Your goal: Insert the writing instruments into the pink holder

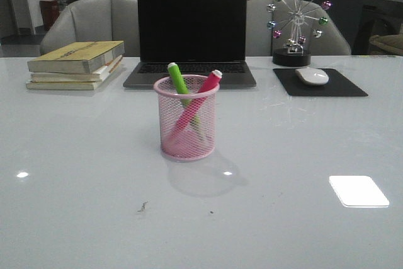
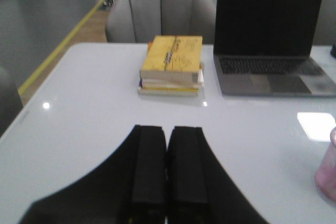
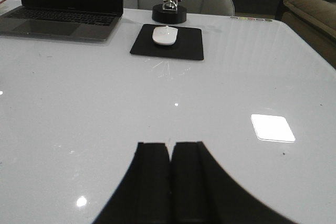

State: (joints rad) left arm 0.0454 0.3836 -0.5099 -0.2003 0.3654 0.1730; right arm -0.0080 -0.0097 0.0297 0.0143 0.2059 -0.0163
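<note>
Markers stand together in the pink holder (image 1: pixel 186 118), which sits upright near the middle of the white desk (image 1: pixel 75 174), in front of the laptop (image 1: pixel 191 33). The green marker (image 1: pixel 179 81) leans toward the left side of the rim and the pink marker (image 1: pixel 203 97) leans toward the right, so the two cross inside the mesh; both caps stick out above the rolled rim.

Neither arm shows in the front view. In the left wrist view the left pincer (image 2: pixel 167 169) hangs over bare desk with its two black fingers pressed together and nothing between them; a sliver of the holder shows at the frame edge, well apart from the fingers. In the right wrist view the right pincer (image 3: pixel 170 179) is likewise closed on nothing, over open desk.

Behind the holder, a stack of books (image 1: pixel 77 65) with a yellow cover on top lies beside the laptop on the left. On the right a white mouse (image 1: pixel 312 76) rests on a black mouse pad (image 1: pixel 343 86), with a desk ornament (image 1: pixel 296 23) of coloured balls on spokes just behind it. Grey chairs (image 1: pixel 88 23) stand at the far edge of the desk.
</note>
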